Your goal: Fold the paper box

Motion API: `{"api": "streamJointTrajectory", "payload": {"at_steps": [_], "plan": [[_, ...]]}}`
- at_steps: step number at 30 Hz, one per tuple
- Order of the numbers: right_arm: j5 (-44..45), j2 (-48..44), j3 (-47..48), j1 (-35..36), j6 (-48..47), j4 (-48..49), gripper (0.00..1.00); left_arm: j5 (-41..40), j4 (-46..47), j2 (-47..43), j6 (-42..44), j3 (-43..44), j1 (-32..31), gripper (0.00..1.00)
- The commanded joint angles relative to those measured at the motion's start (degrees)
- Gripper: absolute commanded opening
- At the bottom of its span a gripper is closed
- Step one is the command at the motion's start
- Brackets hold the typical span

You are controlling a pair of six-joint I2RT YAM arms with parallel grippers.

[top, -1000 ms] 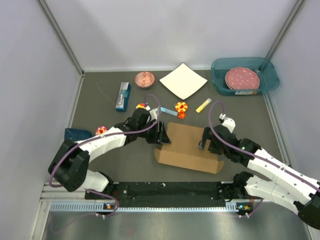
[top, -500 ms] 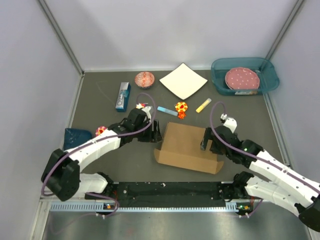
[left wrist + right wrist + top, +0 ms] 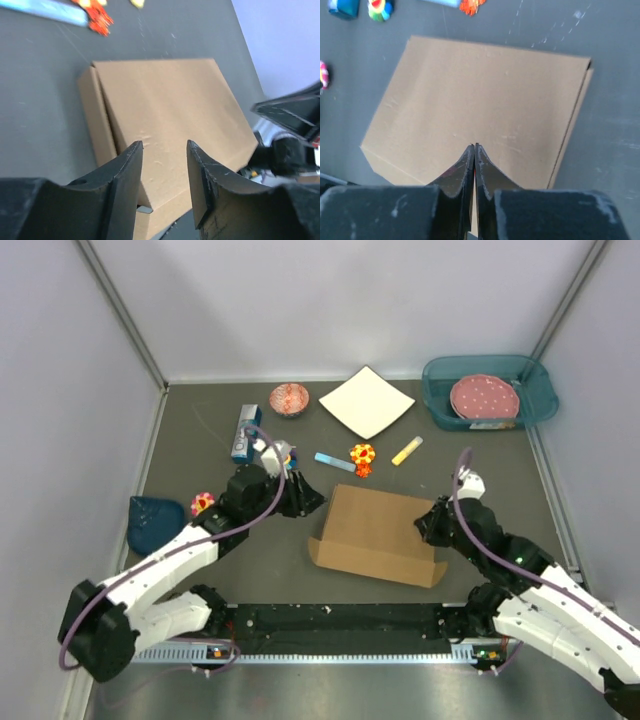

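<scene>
Far left of the desk [image 3: 275, 545], a dark blue pouch [image 3: 155, 518] and a small flower toy [image 3: 203, 502] lie beside the left arm and play no part in the work. The left gripper [image 3: 165, 144] is poised just off the left edge of the paper box [image 3: 375, 532]. Its fingers [image 3: 125, 170] are parted with nothing between them, and the wrist view shows them aimed over the lid near the narrow side panel. In my judgement this posture suits pressing or tucking that side, not lifting the box. The paper box itself sits flat at mid-desk between the two arms, lid down and brown face up. An open flap shows along its near edge, so the fold appears not yet complete. The right gripper [image 3: 474, 147] is at the box's right edge with its fingers [image 3: 465, 170] pressed together and holding nothing. The joined tips point onto the lid, an arrangement suited to pushing or pinning, not grasping. Whether those tips actually touch the cardboard cannot be confirmed from these views. Further back, well apart from the work, a blue stick [image 3: 334, 462], an orange toy [image 3: 362, 457] and a yellow marker [image 3: 406, 450] lie in a row. A teal bin [image 3: 436, 400] holding a pink plate [image 3: 484, 397] occupies the far right corner.
</scene>
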Motion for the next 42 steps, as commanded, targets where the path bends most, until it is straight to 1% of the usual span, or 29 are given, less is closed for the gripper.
{"api": "streamJointTrajectory", "payload": {"at_steps": [1,5,9,12,15,17,20,21,22,23,24,25,26,27,29,30,31,32,33,34,36,37,39,42], "plan": [[-8.61,1.53,-7.82,-0.53,3.47,4.3,0.0,15.75,10.88,7.83,-3.99,-2.18,-1.25,0.45],[-10.81,-0.31,-14.59,-0.53,7.96,6.06,0.0,17.25,13.96,10.83,-3.9,-5.35,-3.71,0.46],[-11.51,-1.98,-20.39,-0.53,12.79,6.94,0.0,16.38,12.47,14.17,-2.67,-6.14,-5.47,0.48],[-11.69,-1.73,-22.94,-0.53,14.73,6.76,0.0,13.22,10.89,16.9,-2.14,-6.58,-6.26,0.48],[-12.21,-0.76,-23.4,-0.53,15.18,6.85,0.0,10.06,8.78,19.71,-1.79,-6.76,-6.7,0.49],[-12.48,-1.54,-22.17,-0.53,13.95,6.76,0.0,8.74,8.25,19.98,-1.96,-6.85,-6.7,0.48],[-10.38,-6.81,-17.96,-0.53,11.23,6.41,0.0,4.79,10.52,13.06,-3.28,-7.81,-6.18,0.53],[-8.54,-8.13,-15.51,-0.53,9.74,5.98,0.05,3.04,10.36,8.69,-3.54,-7.73,-6.0,0.55],[-7.74,-10.23,-14.18,-0.53,9.03,5.71,0.1,-0.55,9.75,6.64,-4.24,-6.86,-5.83,0.61],[-6.78,-10.68,-12.86,-0.61,8.33,5.45,0.18,-2.5,8.87,4.62,-4.25,-6.33,-5.82,0.63],[-5.2,-11.04,-10.32,-0.53,6.84,4.49,0.36,-4.35,8.6,1.29,-4.16,-5.89,-5.74,0.65],[-4.32,-11.04,-8.99,-0.53,6.22,3.78,0.44,-7.58,8.51,-0.05,-3.81,-5.36,-5.65,0.68],[-3.26,-10.34,-7.85,-0.53,5.69,2.9,0.52,-8.83,8.34,-1.28,-3.37,-5.09,-5.65,0.7],[-1.16,-9.82,-5.84,-0.53,4.99,1.76,0.63,-10.15,6.94,-2.68,-2.76,-4.74,-5.65,0.72],[1.39,-7.11,-4.42,-0.53,4.54,-1.93,0.71,-14.09,5.01,-2.44,-0.57,-3.6,-5.65,0.77],[4.45,-6.04,-3.54,-0.61,5.5,-3.42,0.77,-14.82,2.82,-0.69,-0.12,-3.25,-5.56,0.78],[5.87,-4.55,-3.36,-0.61,6.21,-6.57,0.8,-15.0,2.02,0.72,0.58,-2.46,-5.39,0.78],[7.02,-3.32,-3.35,-0.61,7.08,-7.73,0.82,-14.65,1.31,2.21,0.67,-2.19,-5.47,0.79],[8.42,-0.26,-3.79,-0.61,8.92,-8.78,0.87,-14.39,1.04,5.53,0.59,-2.1,-5.47,0.79],[8.61,1.25,-4.06,-0.7,9.55,-9.14,0.88,-13.86,1.04,7.13,0.5,-2.36,-5.47,0.79],[8.7,5.54,-5.02,-0.7,11.65,-9.32,0.9,-10.28,1.3,10.99,0.24,-2.54,-5.47,0.77],[8.7,6.44,-5.37,-0.79,11.84,-9.06,0.9,-9.12,4.26,11.8,-0.81,-3.85,-5.47,0.77],[8.44,7.5,-6.86,-0.7,11.31,-6.26,0.91,-6.67,8.23,12.85,-1.7,-6.74,-5.47,0.78],[8.52,7.77,-8.71,-0.96,10.09,-2.66,0.91,-5.42,11.5,13.65,-2.67,-7.81,-5.47,0.78]]}}
